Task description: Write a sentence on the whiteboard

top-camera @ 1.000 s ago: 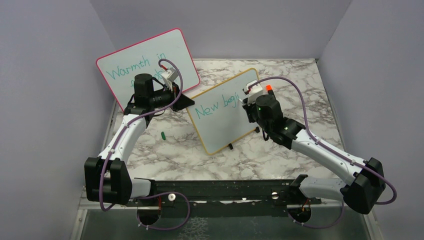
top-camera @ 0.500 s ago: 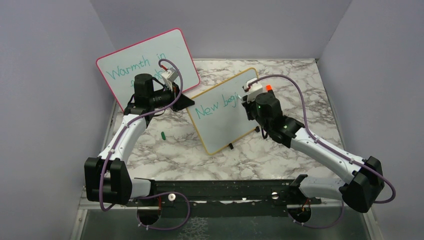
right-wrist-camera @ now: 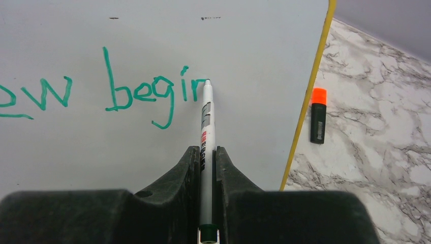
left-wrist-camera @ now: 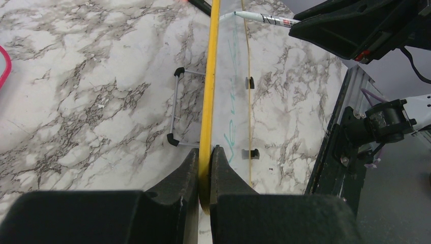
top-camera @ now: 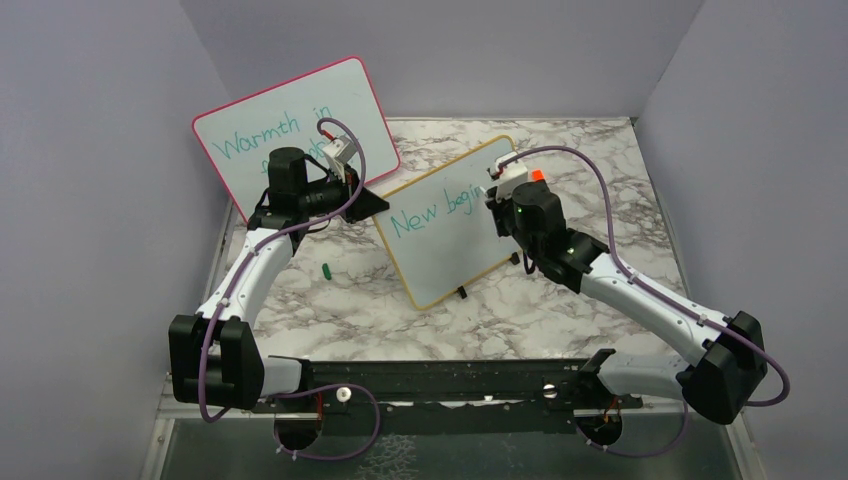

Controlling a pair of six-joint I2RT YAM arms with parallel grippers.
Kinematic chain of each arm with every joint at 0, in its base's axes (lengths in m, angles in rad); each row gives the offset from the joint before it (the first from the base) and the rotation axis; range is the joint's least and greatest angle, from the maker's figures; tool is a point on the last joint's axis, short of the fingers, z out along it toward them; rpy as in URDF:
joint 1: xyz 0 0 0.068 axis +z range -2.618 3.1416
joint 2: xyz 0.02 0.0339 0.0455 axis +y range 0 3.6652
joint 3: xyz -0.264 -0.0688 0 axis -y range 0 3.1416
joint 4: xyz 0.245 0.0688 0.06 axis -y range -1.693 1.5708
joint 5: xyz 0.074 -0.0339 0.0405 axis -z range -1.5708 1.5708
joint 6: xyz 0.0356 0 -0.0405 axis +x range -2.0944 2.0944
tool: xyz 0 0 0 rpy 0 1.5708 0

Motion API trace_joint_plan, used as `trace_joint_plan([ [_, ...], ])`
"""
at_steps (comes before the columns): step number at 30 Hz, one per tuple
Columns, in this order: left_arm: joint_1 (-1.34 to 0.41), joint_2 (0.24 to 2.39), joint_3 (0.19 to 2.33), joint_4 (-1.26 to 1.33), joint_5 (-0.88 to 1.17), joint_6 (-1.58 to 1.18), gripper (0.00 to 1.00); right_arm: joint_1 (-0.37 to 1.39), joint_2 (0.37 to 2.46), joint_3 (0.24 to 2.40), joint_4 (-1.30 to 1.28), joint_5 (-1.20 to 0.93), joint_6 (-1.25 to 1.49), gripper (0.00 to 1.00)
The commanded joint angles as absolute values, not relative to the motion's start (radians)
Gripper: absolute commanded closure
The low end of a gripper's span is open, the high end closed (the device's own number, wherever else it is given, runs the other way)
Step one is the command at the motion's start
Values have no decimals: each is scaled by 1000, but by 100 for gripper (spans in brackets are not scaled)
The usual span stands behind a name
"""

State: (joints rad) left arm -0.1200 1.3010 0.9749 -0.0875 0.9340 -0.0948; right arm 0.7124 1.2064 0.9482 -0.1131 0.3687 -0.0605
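Teal sentence (right-wrist-camera: 133, 97) reads "New begin" | right claw (right-wrist-camera: 206, 150) grips marker (right-wrist-camera: 206, 117) | left claw (left-wrist-camera: 204, 152) clamps whiteboard (left-wrist-camera: 231, 101)

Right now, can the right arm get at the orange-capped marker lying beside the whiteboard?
Probably not yet: the orange-capped marker lies close, just past the whiteboard frame, but the right gripper is shut on the white pen.

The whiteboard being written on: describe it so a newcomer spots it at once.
On the marble table, right of the pink-framed board, stands the whiteboard, its edge clamped in the left gripper. Only it has a yellow frame and teal words starting "New".
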Motion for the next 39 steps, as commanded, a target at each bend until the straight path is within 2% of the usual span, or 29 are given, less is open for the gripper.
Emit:
trace_joint_plan([
  [1, -125, 1327, 964, -153, 848, -9, 100, 703, 1213, 968, -118, 396, -49, 100],
  [20, -124, 1324, 963, -153, 844, -9, 100, 701, 1179, 932, -183, 375, -16, 100],
  [39, -125, 1322, 963, -153, 844, -9, 100, 699, 1184, 951, -76, 414, -40, 100],
])
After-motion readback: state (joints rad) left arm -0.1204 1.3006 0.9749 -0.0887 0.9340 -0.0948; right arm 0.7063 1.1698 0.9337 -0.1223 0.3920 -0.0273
